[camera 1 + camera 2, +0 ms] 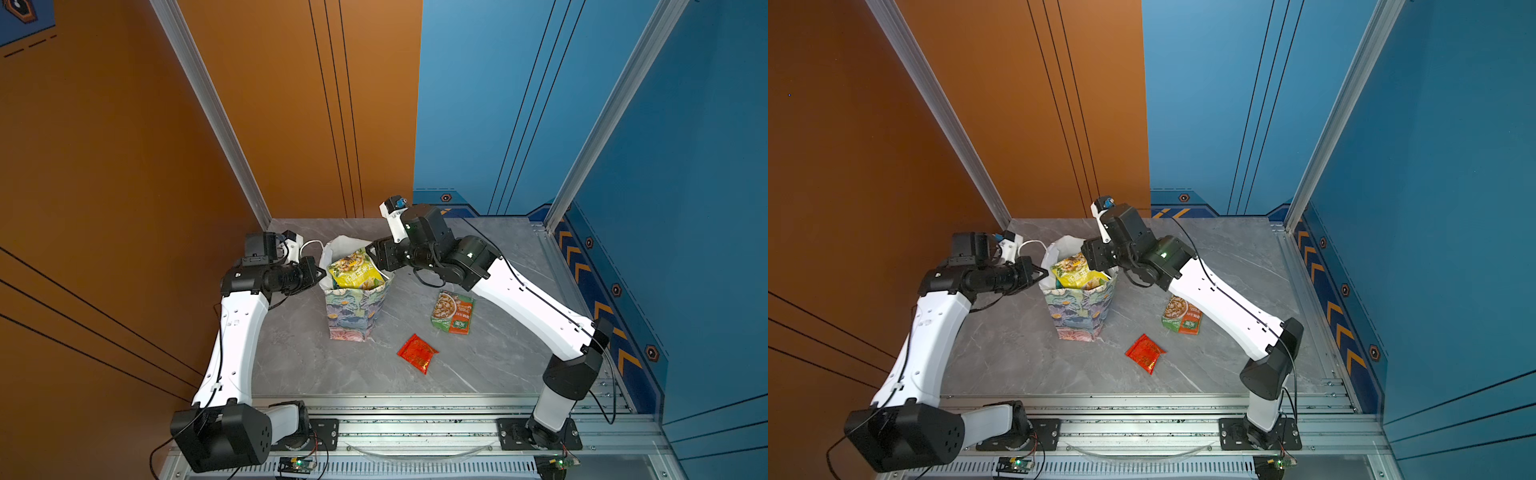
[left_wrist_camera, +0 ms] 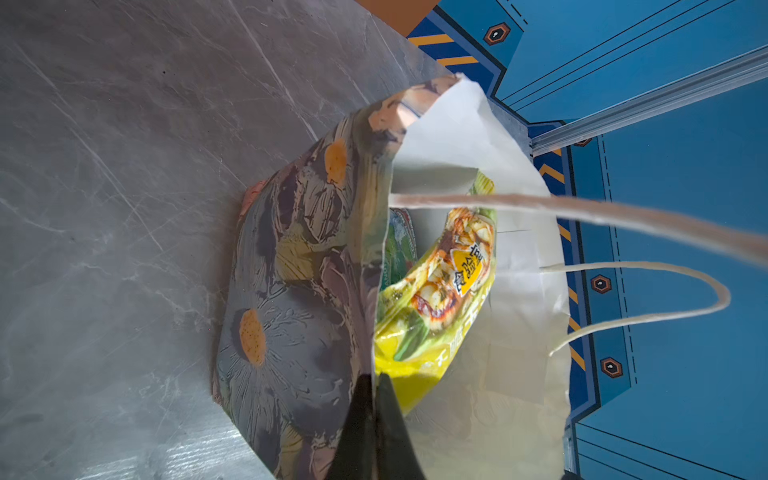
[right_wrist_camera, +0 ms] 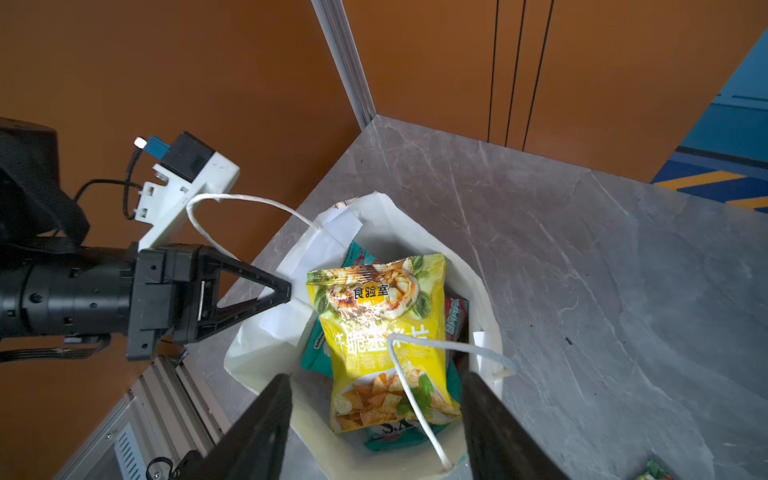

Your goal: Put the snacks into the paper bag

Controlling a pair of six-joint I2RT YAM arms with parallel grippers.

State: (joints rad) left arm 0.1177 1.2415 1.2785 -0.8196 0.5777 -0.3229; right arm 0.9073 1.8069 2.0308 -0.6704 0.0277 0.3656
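Bench [image 1: 311,365]: smooth stone-look top. The bag could slide on it if pushed sideways.
Paper bag [image 1: 353,311]: stands upright mid-bench with its mouth open. It looks nearly full, so there is little room for more.
Left gripper [image 3: 286,293]: pressed together on the bag's rim. A tug could tear the paper or tip the bag.
Right gripper [image 3: 376,378]: spread and empty above the bag's mouth. Lowering it risks crushing the contents.
Yellow chip bag [image 3: 382,332]: lies on top of the other packets inside, with its upper end near the rim. It may block later packets or spill out.
Green-orange packet [image 1: 452,311]: flat on the bench, near the right arm, not yet bagged.
Red packet [image 1: 417,353]: flat on the bench, apart from the bag. It is thin and glossy, so a pinch may slip.
Cord handle [image 3: 419,419]: drapes across the chip bag and could snag a finger.
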